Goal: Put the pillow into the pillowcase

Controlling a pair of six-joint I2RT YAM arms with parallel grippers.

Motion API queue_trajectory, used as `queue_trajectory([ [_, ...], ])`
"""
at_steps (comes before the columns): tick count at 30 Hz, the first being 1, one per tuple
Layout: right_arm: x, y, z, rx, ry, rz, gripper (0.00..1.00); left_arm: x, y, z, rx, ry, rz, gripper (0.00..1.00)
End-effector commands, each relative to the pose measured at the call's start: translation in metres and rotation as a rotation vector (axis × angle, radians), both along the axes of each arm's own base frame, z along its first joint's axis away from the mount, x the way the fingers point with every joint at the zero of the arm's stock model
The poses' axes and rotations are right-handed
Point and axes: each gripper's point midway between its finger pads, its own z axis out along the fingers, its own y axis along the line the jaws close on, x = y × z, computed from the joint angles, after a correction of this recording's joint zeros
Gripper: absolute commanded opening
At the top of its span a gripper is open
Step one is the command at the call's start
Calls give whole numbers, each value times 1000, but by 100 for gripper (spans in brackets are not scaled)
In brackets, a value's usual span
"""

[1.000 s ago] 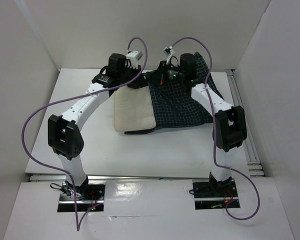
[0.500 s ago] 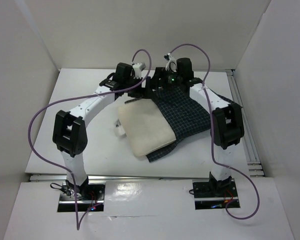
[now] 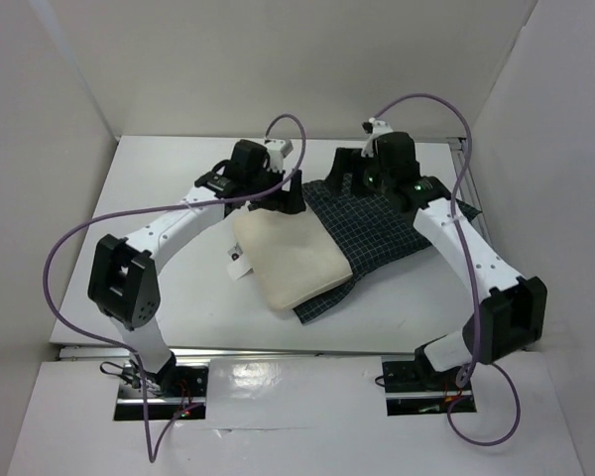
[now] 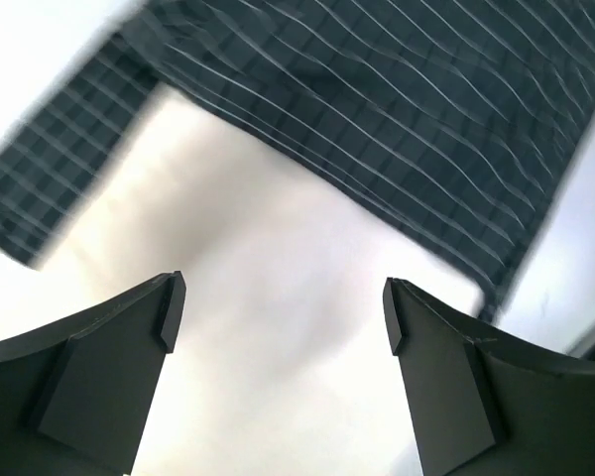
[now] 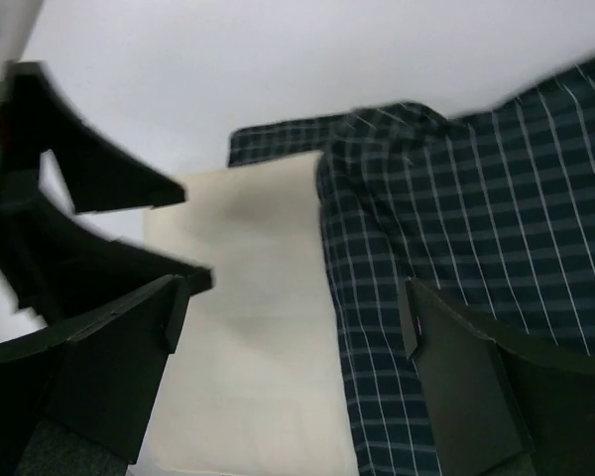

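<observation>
step: insertion, pillow [image 3: 286, 266] seemingly part-way inside pillowcase [image 3: 377, 223] | jaws: both arms' spread wide, holding nothing | next: likely grip case mouth, draw over exposed end

One cream pillow [image 3: 288, 263] lies on the tabletop [image 3: 159, 169], well in from its near edge. One dark checked pillowcase [image 3: 377, 223] reaches toward the right edge. There are two robot arms, the left arm [image 3: 169, 223] and the right arm [image 3: 466, 253]. There are two purple cables, the left cable [image 3: 47, 270] and the right cable [image 3: 421, 96].
</observation>
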Motion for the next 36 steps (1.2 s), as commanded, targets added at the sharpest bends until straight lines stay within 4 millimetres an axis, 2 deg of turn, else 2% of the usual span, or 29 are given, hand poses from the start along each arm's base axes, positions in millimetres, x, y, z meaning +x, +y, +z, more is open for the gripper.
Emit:
queue_trajectory([
  [1, -47, -47, -75, -136, 238, -191, 100, -41, -27, 10, 22, -77, -116, 100],
  [3, -68, -46, -89, -117, 283, -157, 100, -67, -40, -4, 27, -28, -171, 100],
  [4, -83, -47, -111, -127, 339, -137, 100, -82, -41, -24, 44, 20, -198, 100],
  [5, -89, -44, -120, -120, 363, -116, 100, -89, -43, -32, 54, 41, -192, 100],
  [7, -94, -36, -127, -85, 364, -72, 100, -103, -54, -51, 66, 73, -236, 100],
  [8, -96, -37, -133, -87, 369, -72, 100, -104, -58, -57, 51, 88, -244, 100],
  [9, -88, -32, -133, -79, 342, -56, 100, -107, -62, -66, 63, 106, -254, 100],
  [10, -84, -31, -136, -85, 334, -49, 100, -104, -64, -85, 85, 141, -254, 100],
  [11, -78, -29, -132, -87, 313, -42, 100, -90, -67, -85, 102, 119, -227, 100],
  [12, -74, -30, -127, -87, 298, -50, 100, -87, -66, -94, 132, 145, -216, 100],
  [13, -66, -33, -125, -109, 270, -69, 100, -83, -70, -116, 162, 190, -216, 100],
  [14, -65, -37, -123, -128, 249, -72, 100, -66, -80, -107, 159, 151, -211, 100],
  [16, -64, -36, -114, -144, 212, -58, 100, -46, -84, -114, 160, 155, -193, 100],
  [17, -63, -38, -109, -154, 191, -59, 100, -30, -96, -101, 138, 122, -192, 100],
  [18, -64, -41, -111, -164, 197, -70, 100, -24, -104, -120, 127, 160, -213, 100],
  [19, -66, -46, -111, -188, 197, -77, 100, -19, -104, -124, 127, 185, -214, 100],
  [20, -64, -50, -109, -204, 193, -100, 100, -14, -111, -124, 113, 192, -218, 100],
  [21, -62, -55, -106, -205, 201, -144, 100, -2, -121, -110, 86, 162, -211, 100],
  [22, -64, -60, -106, -210, 208, -176, 100, 6, -118, -120, 93, 177, -198, 100],
  [23, -67, -71, -112, -243, 236, -230, 100, 9, -121, -113, 84, 161, -199, 100],
  [24, -71, -74, -111, -221, 260, -277, 100, 9, -121, -113, 84, 161, -199, 100],
  [27, -90, -90, -121, -234, 333, -372, 100, 8, -119, -86, 61, 109, -206, 100],
  [28, -98, -94, -129, -210, 374, -426, 97, 5, -113, -87, 81, 103, -204, 100],
  [29, -105, -99, -131, -209, 388, -461, 93, 5, -110, -65, 75, 47, -206, 100],
  [30, -108, -100, -133, -192, 398, -478, 92, -1, -102, -68, 94, 50, -207, 100],
  [31, -116, -102, -144, -183, 429, -500, 92, 1, -98, -59, 110, 3, -207, 100],
  [33, -111, -97, -145, -145, 403, -496, 84, -13, -94, -44, 143, -76, -252, 100],
  [36, -102, -91, -157, -130, 422, -480, 83, -29, -92, -40, 203, -122, -299, 100],
])
